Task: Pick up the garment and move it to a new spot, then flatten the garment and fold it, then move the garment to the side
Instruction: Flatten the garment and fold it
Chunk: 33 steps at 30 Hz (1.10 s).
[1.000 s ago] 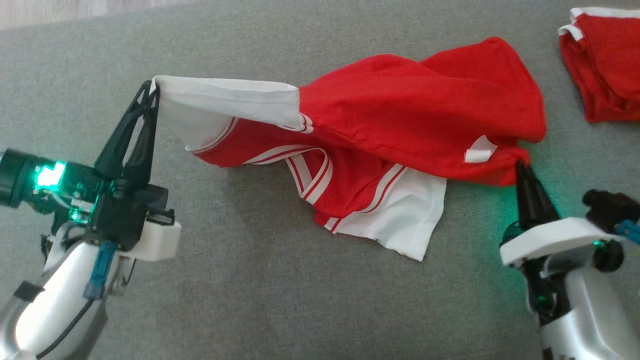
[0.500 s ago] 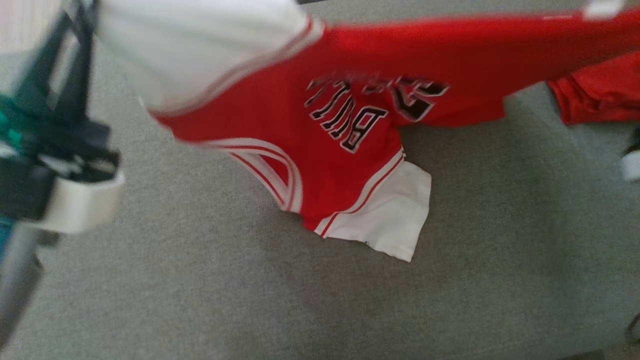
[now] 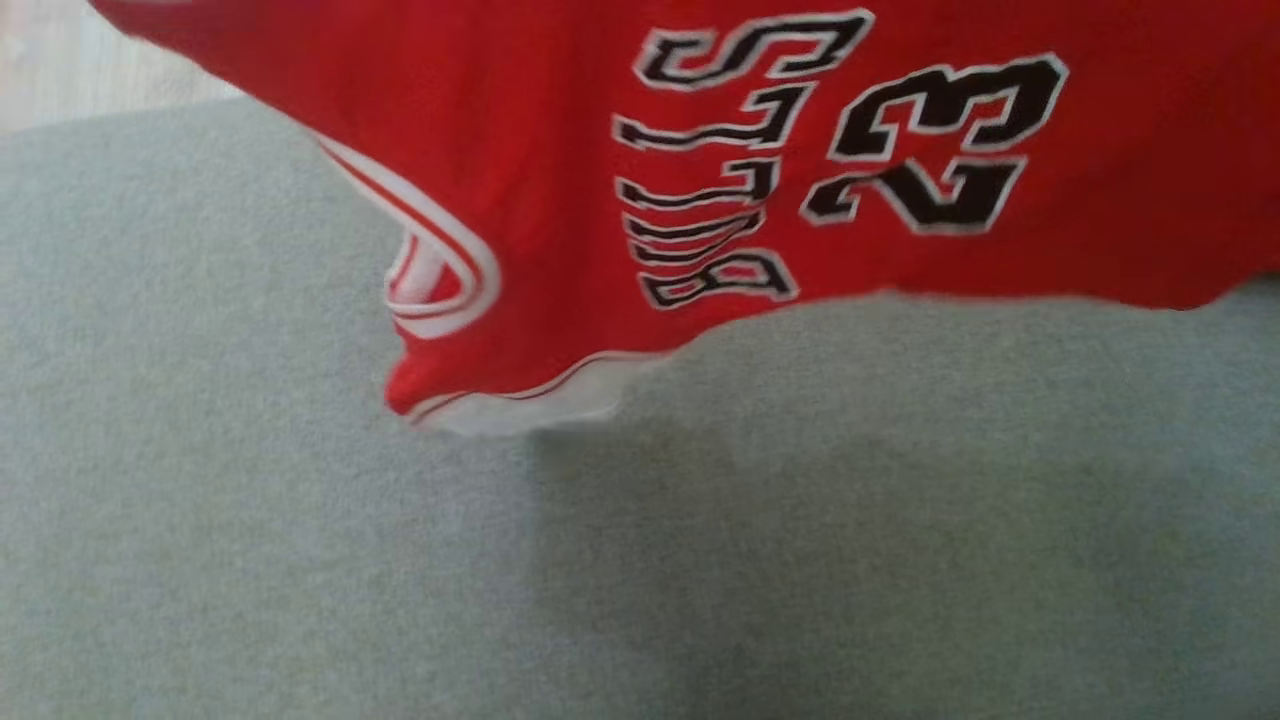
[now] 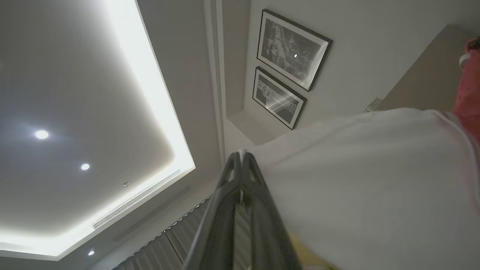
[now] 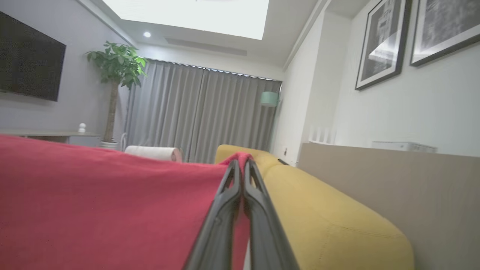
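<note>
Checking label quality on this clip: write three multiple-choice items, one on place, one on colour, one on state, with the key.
1. Where is the red jersey relative to the grey surface? A lying flat on it; B raised above it; C beneath it.
2. What colour is the fabric at the left gripper? A white; B black; C green.
3. The right gripper is: A wide open; B shut on the jersey; C shut on nothing.
Key: 1 B, it hangs over the surface; 2 A, white cloth is pinched there; 3 B, red cloth sits between its closed jaws.
</note>
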Available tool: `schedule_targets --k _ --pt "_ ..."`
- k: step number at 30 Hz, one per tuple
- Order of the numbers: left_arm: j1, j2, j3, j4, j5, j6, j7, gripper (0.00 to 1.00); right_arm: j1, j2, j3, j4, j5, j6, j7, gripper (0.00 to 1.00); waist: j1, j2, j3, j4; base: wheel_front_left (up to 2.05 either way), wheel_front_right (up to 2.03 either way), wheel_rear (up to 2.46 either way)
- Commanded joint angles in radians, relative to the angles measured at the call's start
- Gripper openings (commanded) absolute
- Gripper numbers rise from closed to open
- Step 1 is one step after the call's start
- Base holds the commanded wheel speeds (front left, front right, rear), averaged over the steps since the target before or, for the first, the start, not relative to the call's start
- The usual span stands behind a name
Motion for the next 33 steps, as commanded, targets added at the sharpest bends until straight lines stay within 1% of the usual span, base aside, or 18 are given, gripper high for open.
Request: schedule_targets --k 1,5,8,12,15,16,19,21,24,26,29,33 --pt "-0.081 0.038 0.039 0.049 -0.015 -0.030 0.016 0.00 -0.062 -0.017 0.040 0.023 0.042 -0.001 0.025 0.00 0.0001 -0.0001 0.016 0.013 0.00 0.00 0.00" --pt "-0.176 0.001 -0.006 0.203 -0.035 -0.092 0.034 0.00 -0.176 -0.016 0.119 0.155 0.086 -0.001 0.059 0.00 0.0001 -0.0001 0.068 0.045 0.00 0.00 0.00" --pt "-0.260 -0.032 -0.034 0.325 -0.038 -0.117 0.018 0.00 -0.268 -0.015 0.180 0.257 0.100 -0.001 0.061 0.00 0.0001 -0.0001 0.130 0.071 0.00 0.00 0.00" --pt "-0.390 -0.069 -0.057 0.471 -0.011 -0.130 -0.045 0.00 -0.404 -0.004 0.253 0.375 0.085 -0.001 0.010 0.00 0.0001 -0.0001 0.215 0.090 0.00 0.00 0.00" --pt "-0.490 -0.093 -0.057 0.548 0.010 -0.131 -0.089 0.00 -0.506 0.009 0.285 0.443 0.057 -0.001 -0.067 0.00 0.0001 -0.0001 0.263 0.093 0.00 0.00 0.00" --pt "-0.490 -0.093 -0.057 0.548 0.010 -0.131 -0.089 0.00 -0.506 0.009 0.285 0.443 0.057 -0.001 -0.067 0.00 0.0001 -0.0001 0.263 0.093 0.00 0.00 0.00" --pt "-0.566 -0.120 -0.049 0.592 0.011 -0.132 -0.118 0.00 -0.582 0.008 0.308 0.496 0.022 -0.001 -0.139 0.00 0.0001 -0.0001 0.297 0.098 0.00 0.00 0.00" --pt "-0.576 -0.135 -0.058 0.597 0.003 -0.140 -0.126 0.00 -0.605 -0.003 0.330 0.524 0.005 -0.001 -0.173 0.00 0.0001 -0.0001 0.313 0.103 0.00 0.00 0.00" --pt "-0.533 -0.142 -0.070 0.556 -0.027 -0.150 -0.129 0.00 -0.601 -0.026 0.366 0.559 0.006 -0.001 -0.196 0.00 0.0001 -0.0001 0.337 0.110 0.00 0.00 0.00" --pt "-0.460 -0.137 -0.076 0.507 -0.051 -0.155 -0.130 0.00 -0.575 -0.041 0.382 0.578 0.014 -0.001 -0.211 0.00 0.0001 -0.0001 0.346 0.114 0.00 0.00 0.00" --pt "-0.309 -0.117 -0.087 0.425 -0.080 -0.157 -0.130 0.00 -0.503 -0.060 0.396 0.601 0.035 -0.001 -0.237 0.00 0.0001 -0.0001 0.348 0.117 0.00 0.00 0.00" --pt "-0.070 -0.101 -0.081 0.317 -0.098 -0.158 -0.130 0.00 -0.357 -0.084 0.396 0.613 0.076 -0.001 -0.271 0.00 0.0001 -0.0001 0.328 0.119 0.00 0.00 0.00"
